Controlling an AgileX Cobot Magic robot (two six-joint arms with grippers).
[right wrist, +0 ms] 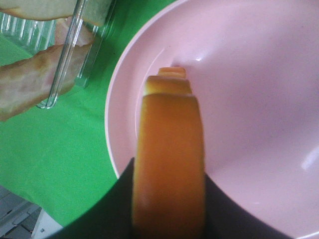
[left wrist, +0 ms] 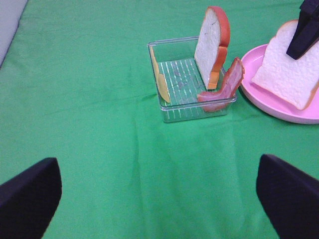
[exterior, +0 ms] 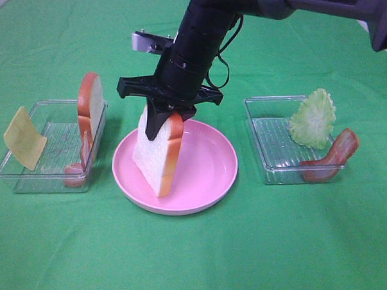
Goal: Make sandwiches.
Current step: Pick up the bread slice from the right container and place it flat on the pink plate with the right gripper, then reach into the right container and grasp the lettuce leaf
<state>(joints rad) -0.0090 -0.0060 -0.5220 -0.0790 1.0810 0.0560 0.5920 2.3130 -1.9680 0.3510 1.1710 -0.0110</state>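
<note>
At table centre: plate (exterior: 212,196), round and pink, on the green cloth (exterior: 253,257).
Right gripper (exterior: 167,119): reaches down over the plate from 12 o'clock; its 2 black jaws are closed on the top crust of 1 bread slice.
Held slice (exterior: 154,161): stands on edge and tilted, white face toward 9 o'clock, orange crust toward 3 o'clock. Its lower corner looks to touch the plate floor near the plate's 7 o'clock.
Left gripper (left wrist: 159,199): jaws spread wide with nothing between them, over bare cloth. It shows only in its own wrist view, with the left tray well ahead of it.
Left tray (exterior: 25,179): clear plastic, at 9 o'clock from the plate, near it but apart.
2nd slice (exterior: 90,102): upright against the left tray's 3 o'clock wall, rising above the rim.
Cheese (exterior: 25,137): 1 yellow square leaning on the left tray's 9 o'clock wall.
Left bacon (exterior: 75,171): 1 strip at the left tray's 4 o'clock corner, just below the 2nd slice.
Right tray (exterior: 269,171): clear plastic, at 3 o'clock from the plate.
Lettuce (exterior: 313,118): at the right tray's 1 o'clock corner, standing above the rim.
Right bacon (exterior: 333,156): at the right tray's 4 o'clock corner, leaning up over the wall.
</note>
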